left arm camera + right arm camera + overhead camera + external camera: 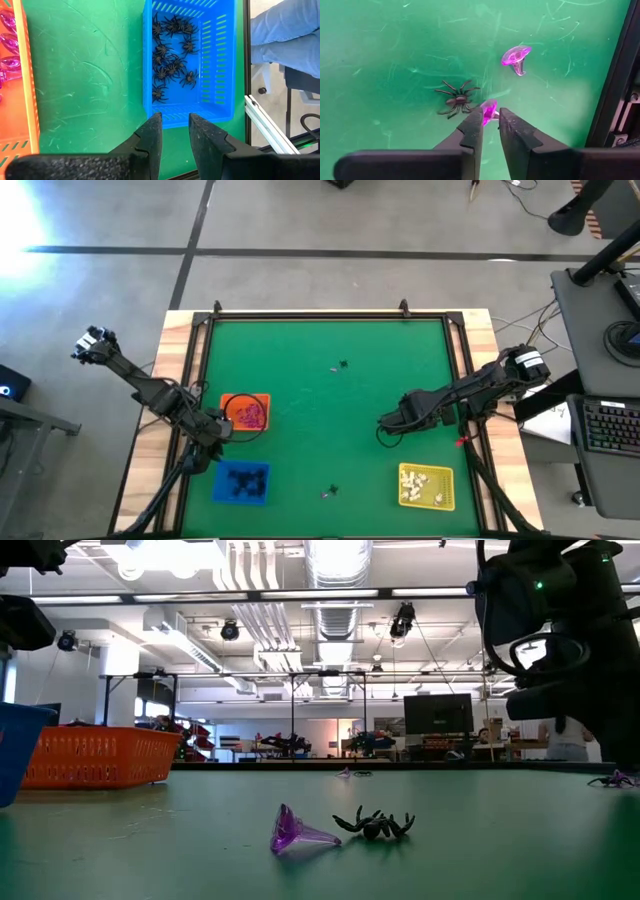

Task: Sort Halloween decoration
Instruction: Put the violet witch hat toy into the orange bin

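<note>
Sorting was well along but not finished. By the near-left corner of the table [300,330], the blue tray [241,482] held a heap of black spiders [170,55], and nothing else showed in it. By the near-right corner, the yellow tray [426,486] held white trinkets [420,480]. Between the two, close to the near edge, a loose spider [375,824] and a purple cone [295,836] lay just beside each other on the mat, unsorted.

Farther in, by the left edge, the orange tray [245,413] held pink trinkets [250,415]. The left gripper [175,120] hung between the orange and blue trays, over the blue tray's rim, released and empty; judging by that, it had nothing in hand to deliver.

Toward the right edge, the right gripper [490,116] was low over the mat with a pink trinket [489,107] at its tip. Whether it had clenched on that piece or only reached it could not be told. Another spider [456,101] lay just beside, and a second pink cone [516,57] near it, both loose.

Farthest off, mid-table toward the far edge, one more spider [343,365] lay with a small piece beside it, too small to name.

So roughly three little clusters were left: pink pieces owed to the orange tray, spiders to the blue. No white trinket showed loose, so the yellow tray's share looked done.
</note>
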